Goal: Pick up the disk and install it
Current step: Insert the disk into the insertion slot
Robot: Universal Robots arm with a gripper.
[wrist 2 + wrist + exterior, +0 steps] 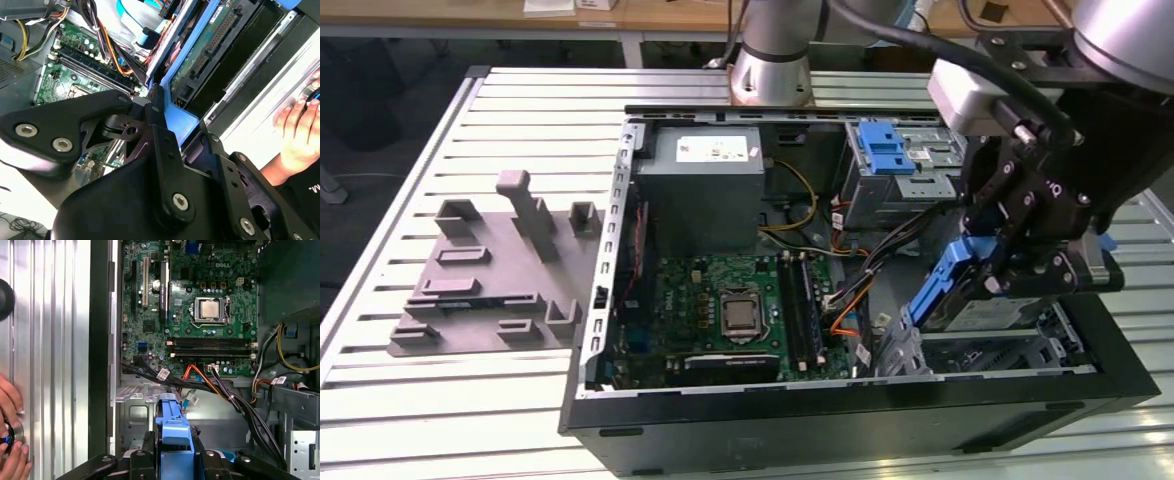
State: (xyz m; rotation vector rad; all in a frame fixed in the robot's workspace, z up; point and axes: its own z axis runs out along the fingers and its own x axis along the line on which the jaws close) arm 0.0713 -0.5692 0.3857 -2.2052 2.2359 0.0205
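Note:
The disk is a silver drive in a blue plastic bracket. It hangs tilted over the metal drive bay in the open computer case's near corner, at the exterior view's right. My gripper is shut on it from above. In the first wrist view the blue bracket sits between my black fingers. In the second wrist view the disk's green circuit-board underside and blue bracket show beside one finger.
The open case holds a motherboard, a grey power supply box, a blue-latched cage and loose cables. A grey moulded fixture lies on the slatted table at the exterior view's left. A person's hand rests on the table.

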